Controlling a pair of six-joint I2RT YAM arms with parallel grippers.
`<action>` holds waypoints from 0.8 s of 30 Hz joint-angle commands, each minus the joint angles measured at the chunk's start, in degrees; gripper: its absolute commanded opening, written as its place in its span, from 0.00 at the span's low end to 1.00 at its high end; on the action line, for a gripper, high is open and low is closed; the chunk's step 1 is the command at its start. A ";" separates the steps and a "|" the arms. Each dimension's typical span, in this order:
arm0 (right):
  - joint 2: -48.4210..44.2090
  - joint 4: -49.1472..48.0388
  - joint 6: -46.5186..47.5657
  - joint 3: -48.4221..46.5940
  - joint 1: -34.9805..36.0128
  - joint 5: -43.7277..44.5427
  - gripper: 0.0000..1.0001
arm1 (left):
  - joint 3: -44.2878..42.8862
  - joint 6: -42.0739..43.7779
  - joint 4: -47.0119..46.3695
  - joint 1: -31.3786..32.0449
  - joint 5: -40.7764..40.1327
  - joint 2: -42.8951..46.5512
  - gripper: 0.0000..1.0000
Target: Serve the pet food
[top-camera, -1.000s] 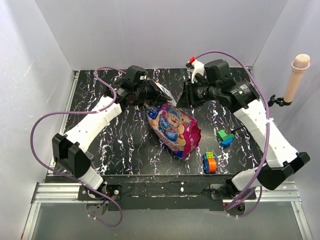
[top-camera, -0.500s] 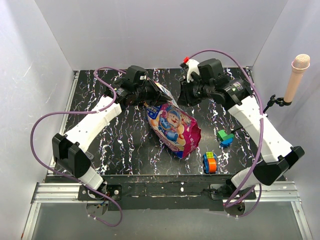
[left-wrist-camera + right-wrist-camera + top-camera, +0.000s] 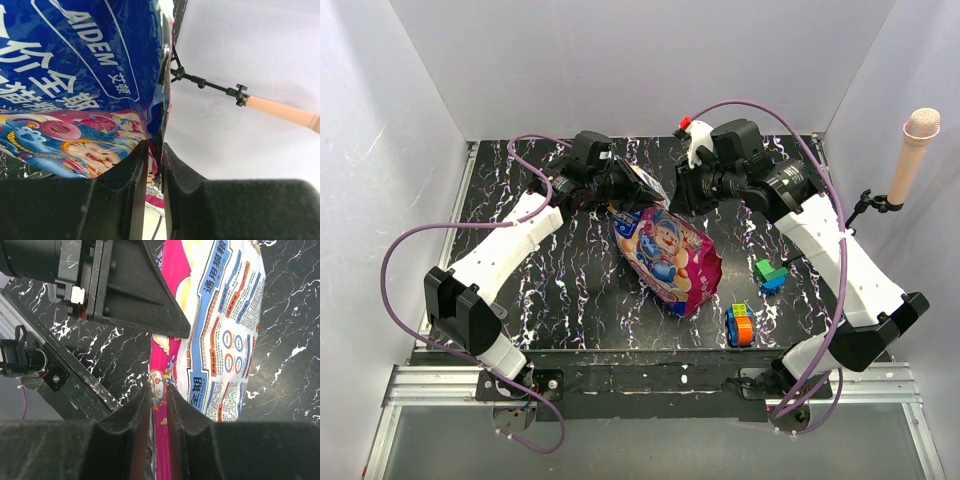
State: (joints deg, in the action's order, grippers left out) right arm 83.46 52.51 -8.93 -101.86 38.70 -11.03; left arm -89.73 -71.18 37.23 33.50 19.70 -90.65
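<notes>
Since a second ago, my right gripper (image 3: 159,390) has slid left onto the glossy magenta-and-blue printed pet food bag (image 3: 665,255), held up mid-table above the black marbled tabletop (image 3: 550,270). Both narrow jaws pinch its top edge, left gripper (image 3: 154,150) alongside. No kibble shows; opening and pouring remain, I judge.

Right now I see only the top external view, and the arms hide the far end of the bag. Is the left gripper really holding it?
Observer: Yes. In the left wrist view the left gripper is shut on a thin edge of the bag, beside its blue printed face.
Operator: And the right gripper, please?
Observer: The right wrist view shows the right gripper pinching the magenta edge of the bag.
</notes>
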 commanded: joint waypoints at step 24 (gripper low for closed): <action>-3.83 -0.92 5.94 4.22 0.68 12.42 0.19 | -2.29 -0.63 -0.58 0.17 1.13 2.06 0.17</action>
State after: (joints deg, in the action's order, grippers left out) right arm 81.60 51.09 -5.41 -98.50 39.57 -6.04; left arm -90.06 -71.94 36.82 33.50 20.03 -90.65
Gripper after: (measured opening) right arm 0.208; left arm 0.171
